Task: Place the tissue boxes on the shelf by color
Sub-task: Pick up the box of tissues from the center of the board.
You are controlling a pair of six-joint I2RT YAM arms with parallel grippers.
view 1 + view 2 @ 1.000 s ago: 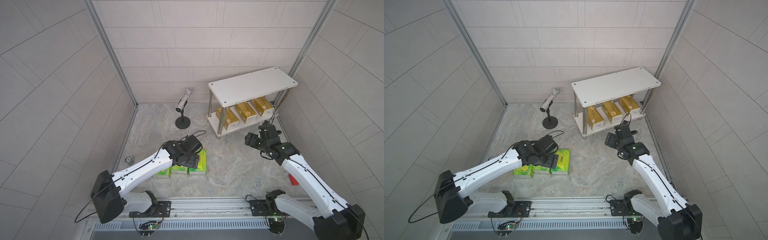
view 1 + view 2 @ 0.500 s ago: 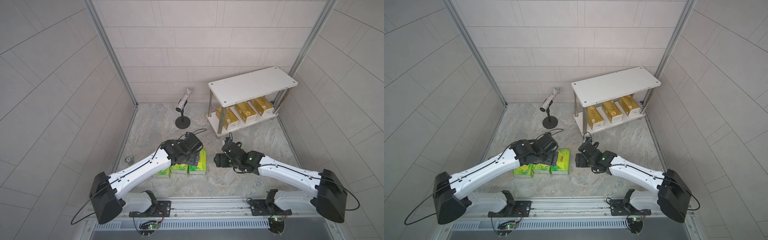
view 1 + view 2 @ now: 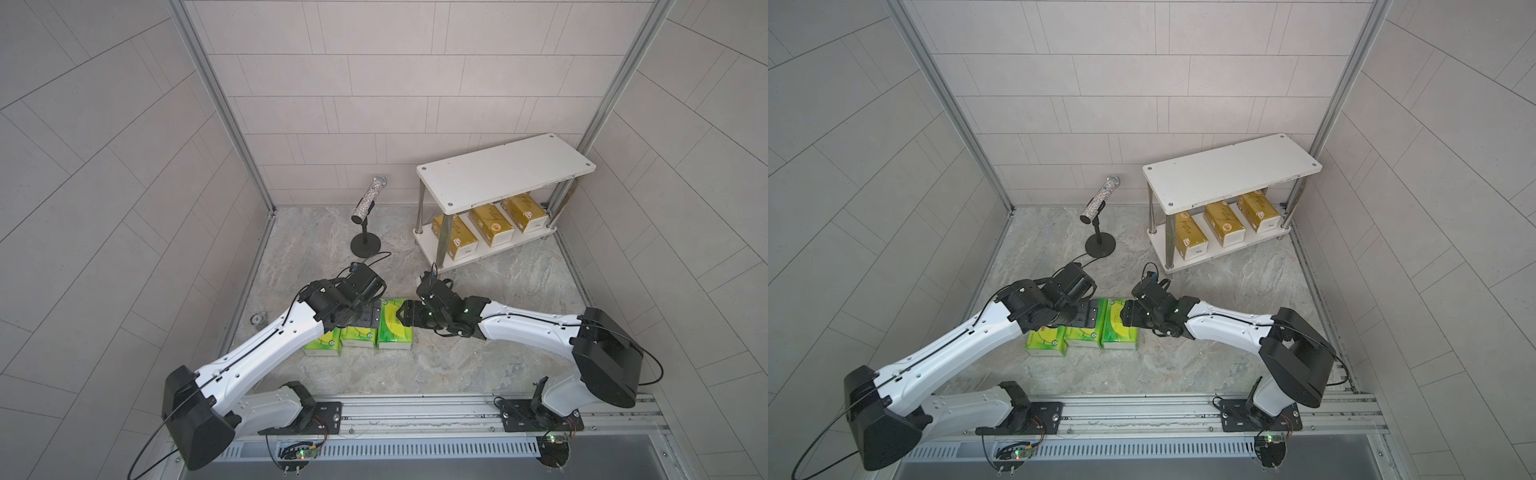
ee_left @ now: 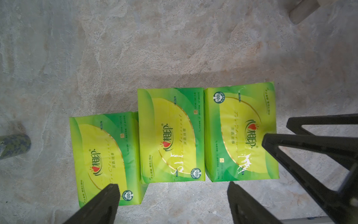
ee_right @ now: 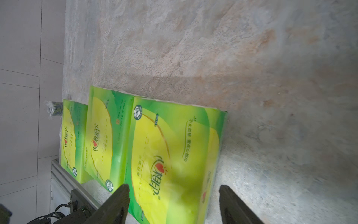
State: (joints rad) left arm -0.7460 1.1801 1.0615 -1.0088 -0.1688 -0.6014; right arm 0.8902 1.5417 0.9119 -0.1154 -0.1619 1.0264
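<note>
Marble floor (image 3: pixel 478 353); right hand (image 5: pixel 173 187) now over green pack (image 5: pixel 170 147)

We see glossy plastic wrap on the green brick-shaped tissue packs (image 4: pixel 170 135), shiny film on the gold packs (image 3: pixel 492 224), chrome legs (image 3: pixel 442 239) under matt white shelf boards (image 3: pixel 505 166).

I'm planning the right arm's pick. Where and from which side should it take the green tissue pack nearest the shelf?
Likely from above, pinching the green tissue pack across its width, on the long sides. It lies flat; the outer long face is free, the inner abuts the middle pack.
</note>
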